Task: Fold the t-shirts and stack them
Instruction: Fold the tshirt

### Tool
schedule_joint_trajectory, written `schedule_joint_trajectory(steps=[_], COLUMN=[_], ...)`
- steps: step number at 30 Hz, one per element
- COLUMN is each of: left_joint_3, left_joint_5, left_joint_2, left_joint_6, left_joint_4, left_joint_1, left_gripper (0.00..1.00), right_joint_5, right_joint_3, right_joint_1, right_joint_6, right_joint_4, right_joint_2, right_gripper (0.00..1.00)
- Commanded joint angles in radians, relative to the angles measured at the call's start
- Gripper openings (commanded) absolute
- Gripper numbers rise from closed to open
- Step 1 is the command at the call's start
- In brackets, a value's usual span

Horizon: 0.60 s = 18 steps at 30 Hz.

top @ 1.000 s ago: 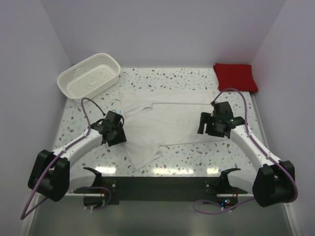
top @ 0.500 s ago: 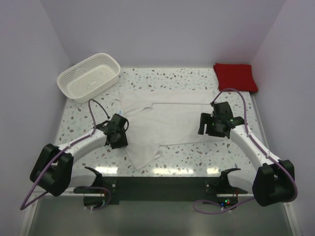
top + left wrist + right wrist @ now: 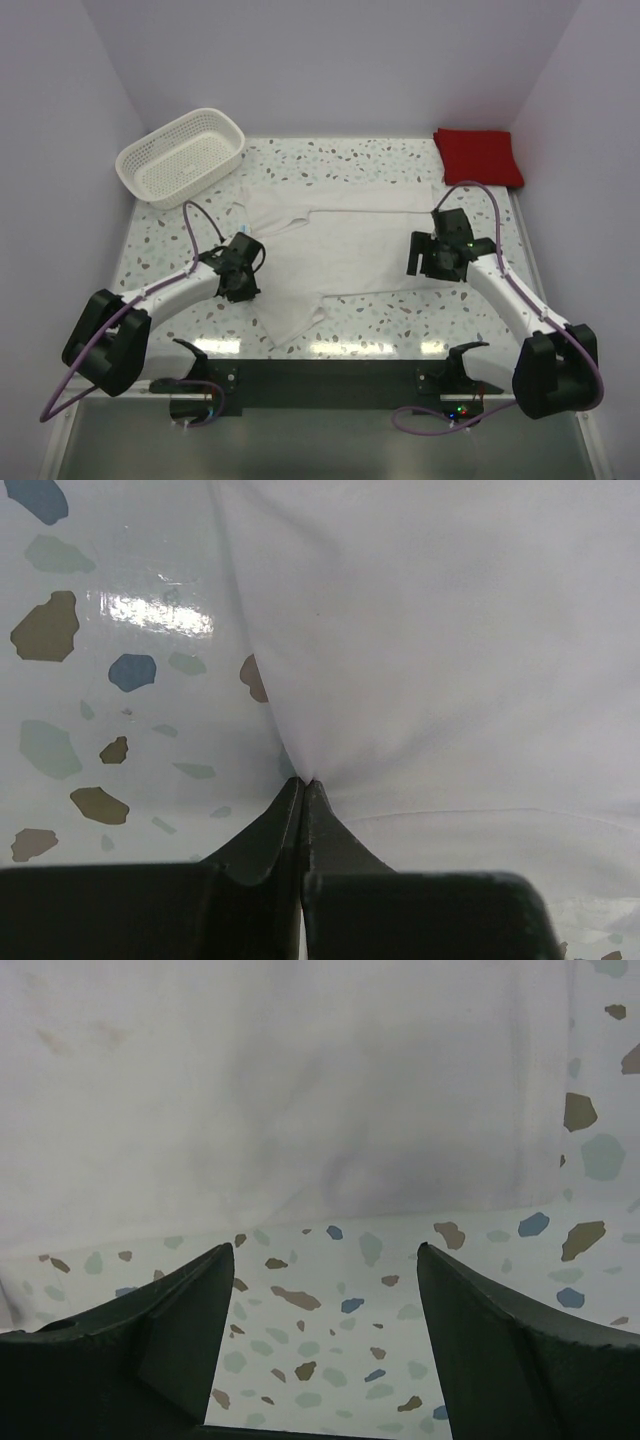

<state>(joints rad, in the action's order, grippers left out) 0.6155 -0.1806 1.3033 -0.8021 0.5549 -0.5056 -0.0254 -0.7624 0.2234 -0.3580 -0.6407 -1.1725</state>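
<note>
Left gripper (image 3: 303, 783) is pinched tight on the left edge of the big white cloth t-shirt (image 3: 335, 245), with the fabric puckering right at the tips, so that side's grabbed. Right gripper (image 3: 325, 1252) is spread wide with nothing in it, hanging over the shirt's near right hem and the speckled terrazzo table (image 3: 160, 240). The white shirt lies mid-table, mostly spread and rumpled, so I'd say its fold has barely begun. The solid red cloth t-shirt (image 3: 478, 157) looks already folded, a neat square in the far right corner. Left to do, I reckon: fold the white one, then stack both. The white plastic lattice basket (image 3: 182, 152) sits far left.
</note>
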Motion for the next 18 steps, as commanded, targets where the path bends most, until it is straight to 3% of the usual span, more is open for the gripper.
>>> schedule_joint_trajectory(steps=[1, 7, 18], left_joint_3=[0.007, -0.002, -0.026], left_joint_5=[-0.030, -0.019, -0.019], left_joint_2=[0.013, -0.006, -0.068], left_joint_6=[-0.008, 0.006, 0.009], left_joint_4=[0.054, 0.039, 0.025], left_joint_1=[-0.007, -0.007, -0.005], left_gripper=[0.00, 0.00, 0.00], right_joint_5=[-0.060, -0.013, 0.024], right_joint_3=[-0.003, 0.046, 0.077], right_joint_1=[-0.016, -0.212, -0.354], right_joint_6=[-0.030, -0.039, -0.117], right_joint_4=[-0.031, -0.025, 0.053], right_joint_2=[-0.013, -0.041, -0.150], right_gripper=[0.77, 0.71, 0.63])
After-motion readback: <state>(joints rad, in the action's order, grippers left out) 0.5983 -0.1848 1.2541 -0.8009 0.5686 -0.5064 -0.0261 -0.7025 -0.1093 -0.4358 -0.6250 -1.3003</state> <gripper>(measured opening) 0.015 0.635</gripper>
